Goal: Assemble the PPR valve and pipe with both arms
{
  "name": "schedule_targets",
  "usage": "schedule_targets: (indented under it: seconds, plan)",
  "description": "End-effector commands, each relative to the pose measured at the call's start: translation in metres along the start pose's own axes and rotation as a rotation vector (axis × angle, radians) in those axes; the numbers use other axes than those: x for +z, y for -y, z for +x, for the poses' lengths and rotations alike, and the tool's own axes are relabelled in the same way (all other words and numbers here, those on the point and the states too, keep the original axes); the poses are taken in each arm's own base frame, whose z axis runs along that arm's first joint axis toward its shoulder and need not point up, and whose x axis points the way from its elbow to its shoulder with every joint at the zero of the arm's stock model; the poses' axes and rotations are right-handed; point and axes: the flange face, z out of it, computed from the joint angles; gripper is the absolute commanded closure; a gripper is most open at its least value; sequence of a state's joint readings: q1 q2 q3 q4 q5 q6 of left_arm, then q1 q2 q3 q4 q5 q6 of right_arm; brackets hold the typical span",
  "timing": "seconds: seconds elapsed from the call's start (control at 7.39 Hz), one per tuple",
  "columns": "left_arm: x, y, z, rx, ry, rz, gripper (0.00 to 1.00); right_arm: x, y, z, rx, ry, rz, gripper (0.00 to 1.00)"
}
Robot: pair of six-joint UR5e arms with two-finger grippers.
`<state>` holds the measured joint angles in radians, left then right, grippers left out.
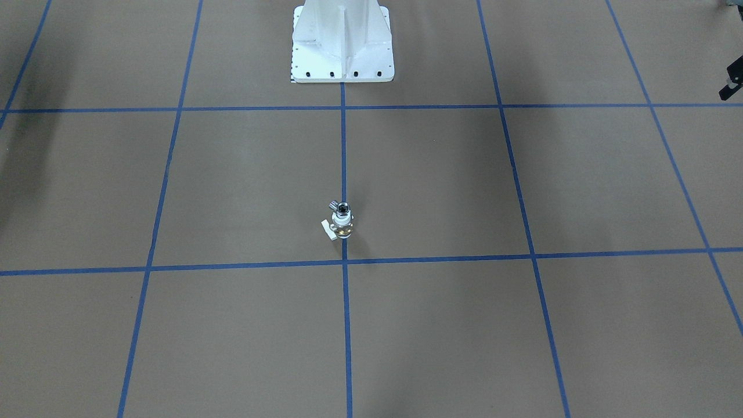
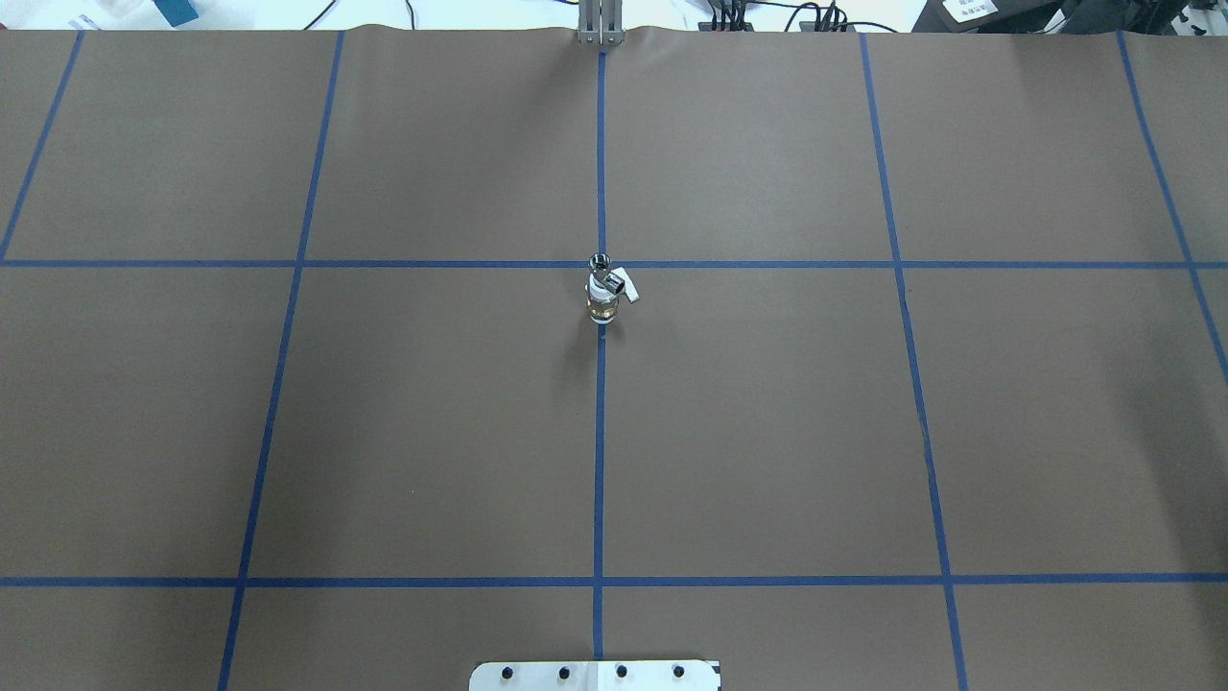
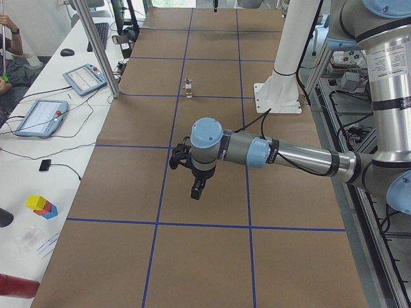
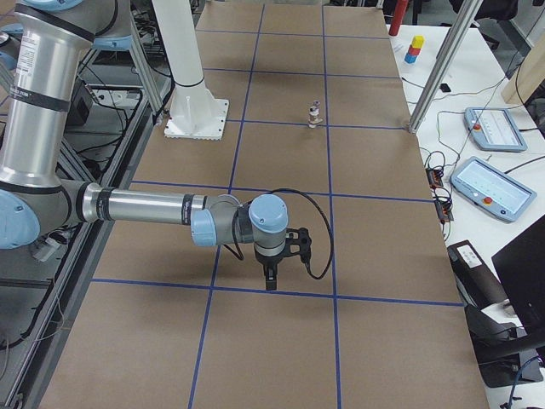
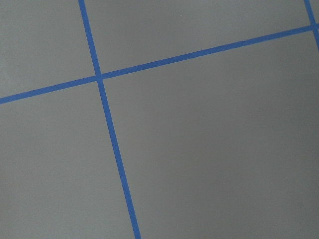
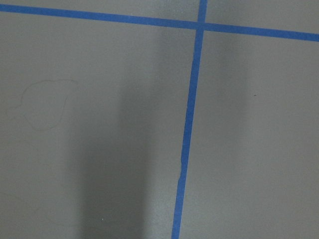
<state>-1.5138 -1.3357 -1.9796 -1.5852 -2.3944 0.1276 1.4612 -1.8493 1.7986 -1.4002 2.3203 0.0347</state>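
Note:
The PPR valve (image 1: 342, 227) stands upright on the brown table at its middle, on a blue tape line, with its white handle to one side. The silvery pipe (image 1: 343, 207) sits on the valve's top end, dark bore up. Both also show in the overhead view, valve (image 2: 602, 299) and pipe (image 2: 602, 260). The left gripper (image 3: 198, 190) hangs well above the table far from the valve. The right gripper (image 4: 271, 278) hangs the same way at the other end. I cannot tell whether either is open or shut. Both wrist views show only paper and tape.
The white pedestal base (image 1: 342, 46) stands behind the valve on the robot's side. Blue tape lines (image 2: 600, 432) divide the brown paper into squares. Operator desks with tablets (image 3: 38, 117) and coloured blocks (image 3: 42, 206) run along the far side.

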Motion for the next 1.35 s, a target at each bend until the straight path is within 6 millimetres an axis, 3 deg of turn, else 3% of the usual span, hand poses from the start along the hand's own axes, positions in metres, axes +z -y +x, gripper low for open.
schedule_targets:
  seconds: [0.0,0.68,0.81,1.08,1.22]
  plan:
    - [-0.002,0.0,-0.005,0.012,0.003,0.005,0.0,0.001,0.0,0.001,-0.022,-0.018,-0.004,0.0]
    - [0.0,-0.007,-0.013,-0.067,0.005,-0.004,0.0,-0.018,-0.004,0.016,0.004,-0.016,0.044,0.0]
    - [0.001,-0.007,-0.014,-0.099,0.006,-0.006,0.0,-0.017,-0.001,0.007,-0.014,-0.001,0.036,0.0]
    - [0.008,-0.01,-0.021,-0.111,0.003,-0.018,0.0,-0.053,0.019,-0.005,0.054,0.001,0.009,0.0]
    - [0.009,-0.01,-0.022,-0.109,0.003,-0.018,0.0,-0.055,0.02,-0.006,-0.001,-0.008,0.006,0.0]
